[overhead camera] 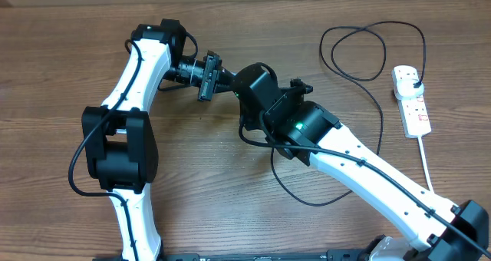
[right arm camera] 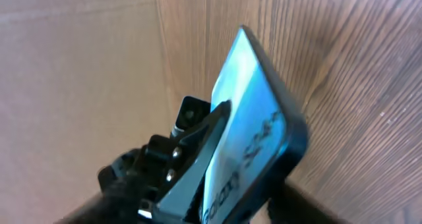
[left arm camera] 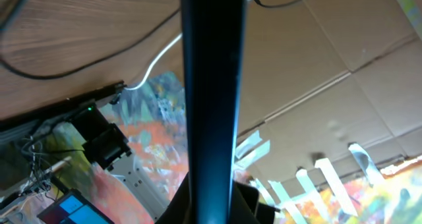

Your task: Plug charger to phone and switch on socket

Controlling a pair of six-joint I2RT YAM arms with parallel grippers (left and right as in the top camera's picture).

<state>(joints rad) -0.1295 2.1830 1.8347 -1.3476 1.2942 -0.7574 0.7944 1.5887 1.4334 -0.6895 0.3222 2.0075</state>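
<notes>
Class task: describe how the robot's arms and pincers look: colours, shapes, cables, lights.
Both arms have white tubular links joined by bulky black joint housings. The left arm has a black cable looping out at its elbow; the right arm carries a black cable along its white link and a small green light. The left pincer is black, with angular fingers and visible screws.

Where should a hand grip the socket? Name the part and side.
Probably across its narrow width at the middle of the socket, coming from above: it lies flat, the charger's white plug fills one end and the white cord leaves the other.
</notes>
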